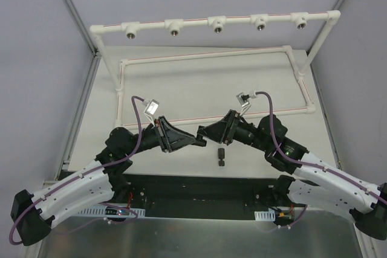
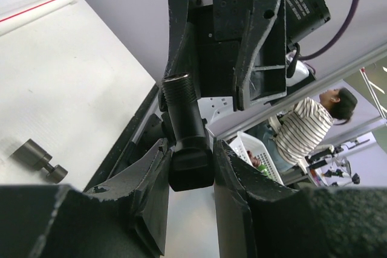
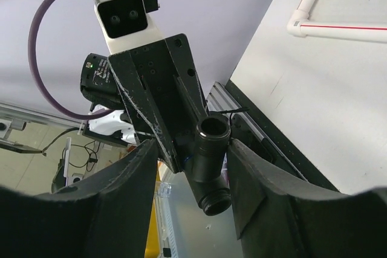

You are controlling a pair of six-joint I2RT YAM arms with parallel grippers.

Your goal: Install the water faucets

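- While the left fingers are closed on the lower body of a black faucet, they hold it in the air above the middle of the worktop, one finger on each side.
- From that grip the faucet sticks out past the fingertips, and its threaded end points toward the other arm.
- In the right wrist view the same faucet sits between the right fingers, its round hollow mouth facing the camera.
- The right fingers stand apart with the faucet between them. A gap shows on one side, while on the other side I cannot tell whether finger and faucet touch.
- In the top view the two sets of fingers meet tip to tip, left against right.
- A second faucet, short and stubby with a small knob at one end, lies loose on the worktop, just near of the fingertips and slightly right of them, touched by neither arm.
- At the far edge stands a white pipe frame with a row of fittings, well apart from both faucets.
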